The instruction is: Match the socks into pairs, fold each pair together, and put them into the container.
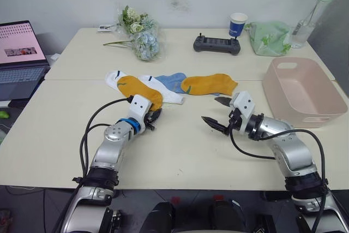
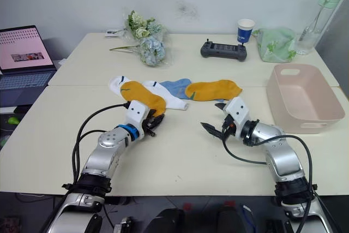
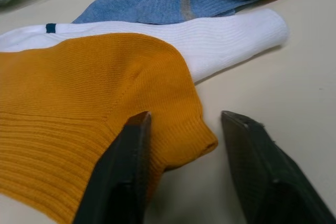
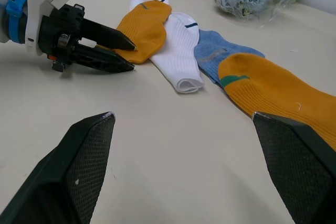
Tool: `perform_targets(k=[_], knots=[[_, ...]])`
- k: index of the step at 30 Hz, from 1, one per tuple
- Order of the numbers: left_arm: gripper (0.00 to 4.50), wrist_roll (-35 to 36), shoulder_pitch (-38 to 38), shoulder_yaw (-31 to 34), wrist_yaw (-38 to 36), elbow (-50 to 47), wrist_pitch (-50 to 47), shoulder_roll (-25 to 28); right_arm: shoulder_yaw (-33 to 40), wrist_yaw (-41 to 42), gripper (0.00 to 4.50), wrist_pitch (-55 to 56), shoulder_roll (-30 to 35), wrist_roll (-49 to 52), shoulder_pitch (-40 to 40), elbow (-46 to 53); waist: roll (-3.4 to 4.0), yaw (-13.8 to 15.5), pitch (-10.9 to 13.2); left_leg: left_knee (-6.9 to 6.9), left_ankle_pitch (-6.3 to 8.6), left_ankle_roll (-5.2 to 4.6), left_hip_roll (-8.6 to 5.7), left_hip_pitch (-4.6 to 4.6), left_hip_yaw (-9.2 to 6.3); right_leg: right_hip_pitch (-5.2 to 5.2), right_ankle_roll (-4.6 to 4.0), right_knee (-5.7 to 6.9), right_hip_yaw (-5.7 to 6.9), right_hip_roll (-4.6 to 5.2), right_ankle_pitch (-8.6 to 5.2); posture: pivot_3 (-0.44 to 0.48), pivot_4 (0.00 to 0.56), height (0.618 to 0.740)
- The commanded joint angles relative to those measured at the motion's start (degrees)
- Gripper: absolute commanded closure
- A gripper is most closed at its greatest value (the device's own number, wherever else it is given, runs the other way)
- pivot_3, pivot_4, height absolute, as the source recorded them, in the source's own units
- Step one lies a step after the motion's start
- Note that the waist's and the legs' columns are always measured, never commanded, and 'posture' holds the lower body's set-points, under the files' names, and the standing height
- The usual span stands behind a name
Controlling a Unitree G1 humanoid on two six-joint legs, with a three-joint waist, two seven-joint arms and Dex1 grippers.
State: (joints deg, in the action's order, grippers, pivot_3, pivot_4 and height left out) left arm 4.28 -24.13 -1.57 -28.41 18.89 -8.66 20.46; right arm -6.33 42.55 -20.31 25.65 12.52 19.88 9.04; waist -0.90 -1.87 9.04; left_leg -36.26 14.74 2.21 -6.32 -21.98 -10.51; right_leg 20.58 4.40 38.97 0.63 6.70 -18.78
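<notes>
— Closest to the robot, what are the two arms doing?

— Both are reaching out low over the counter (image 1: 180,156). The left gripper (image 1: 153,118) is sitting with its fingers a little apart, one on each side of the edge of a mustard sock (image 1: 140,89). It is not squeezing yet. I think it is getting ready to pinch that sock and lift it.

— And the other one?

— The right gripper (image 1: 217,114) is hanging wide apart and holding nothing. It is pointing toward the second mustard sock (image 1: 210,84), maybe so the two matching ones can come together.

— Where are the socks lying?

— Just past the grippers, all in a messy row. A white sock (image 1: 168,94) is peeking out under the first mustard one, another white one (image 1: 113,78) is poking out at the robot's left end, and a blue sock (image 1: 170,82) is lying between the two mustard ones, partly covered.

— And the tub?

— The pink container (image 1: 305,94) is waiting on the robot's right, with no socks in it yet. Farther back, a paper cup (image 1: 238,25), a black controller (image 1: 217,45) and some flowers (image 1: 139,34) are sitting by the wall.
</notes>
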Motion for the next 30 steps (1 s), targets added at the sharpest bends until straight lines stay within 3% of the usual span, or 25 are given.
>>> perform_targets(k=[1, 3, 4, 10, 17, 24, 27, 30], knots=[[3.77, 1.0, 0.62, 2.58, 1.12, -0.52, -0.04, 0.41, 0.91, -0.52, 0.0, -0.14, 0.59, 0.39, 0.13, 3.12, 0.0, 0.0, 0.0, 0.0, 0.0, 0.0, 0.0, 0.0, 0.0, 0.0, 0.0, 0.0, 0.0, 0.0, 0.0, 0.0, 0.15, 0.74], [4.38, 1.74, 0.82, 3.55, 1.07, -1.47, 0.58, 0.34, 0.89, -0.57, 0.0, -0.25, 0.74, 0.42, 0.24, 3.04, 0.0, 0.0, 0.0, 0.0, 0.0, 0.0, 0.0, 0.0, 0.0, 0.01, 0.0, 0.0, 0.0, 0.0, 0.0, 0.0, 0.15, 0.74], [4.47, 2.1, 1.21, 3.88, 0.63, -2.72, 0.79, 0.48, 0.89, -0.58, 0.0, -0.27, 0.79, 0.41, 0.3, 2.99, 0.0, 0.0, 0.0, 0.0, 0.0, 0.0, 0.0, 0.0, 0.0, 0.01, 0.0, 0.0, 0.0, 0.0, 0.0, 0.0, 0.15, 0.74], [4.47, 4.05, 7.21, 3.52, -4.22, -15.42, -1.92, 3.81, 1.5, -0.52, 0.0, -0.31, 1.45, 0.52, 0.21, 2.21, 0.0, -0.02, 0.0, 0.0, 0.0, 0.0, 0.01, -0.05, -0.01, 0.06, 0.0, -0.02, 0.0, 0.0, 0.0, 0.0, 0.15, 0.74], [4.47, 12.73, 13.86, -5.29, -13.39, -36.87, -18.9, 5.85, 2.88, -1.79, 0.0, 0.2, 1.66, 0.36, 0.18, -0.33, 0.0, 0.18, 0.01, 0.01, 0.01, -0.01, -0.01, -0.06, 0.01, 0.04, 0.0, -0.03, -0.05, 0.01, 0.0, 0.0, 0.15, 0.74], [4.47, 14.25, 7.1, -13.29, -15.41, -31.39, -25.21, -0.14, 4.51, -3.14, 0.0, 1.53, 1.7, 0.01, 0.33, -3.75, -0.01, 0.15, 0.01, -0.02, 0.0, -0.01, -0.01, -0.04, 0.02, -0.03, 0.0, -0.03, 0.0, -0.01, 0.0, 0.0, 0.15, 0.74], [3.81, 15.12, 5.96, -13.26, -16.49, -29.57, -25.43, -0.56, 4.93, -3.21, 0.0, 2.19, 2.45, -0.53, -0.22, -4.51, -0.01, -0.19, 0.01, -0.01, 0.0, -0.01, 0.02, -0.02, 0.09, -0.02, 0.0, -0.03, -0.03, -0.03, 0.0, 0.0, 0.15, 0.74], [2.85, 17.09, 6.29, -11.85, -17.85, -31.72, -27.47, 0.93, 5.38, -3.03, 0.0, 2.21, 2.85, -0.03, -0.9, -4.38, -0.01, -0.07, 0.01, 0.0, 0.0, -0.01, 0.02, -0.04, 0.06, 0.0, 0.0, -0.03, -0.03, -0.03, 0.0, 0.0, 0.15, 0.74]])
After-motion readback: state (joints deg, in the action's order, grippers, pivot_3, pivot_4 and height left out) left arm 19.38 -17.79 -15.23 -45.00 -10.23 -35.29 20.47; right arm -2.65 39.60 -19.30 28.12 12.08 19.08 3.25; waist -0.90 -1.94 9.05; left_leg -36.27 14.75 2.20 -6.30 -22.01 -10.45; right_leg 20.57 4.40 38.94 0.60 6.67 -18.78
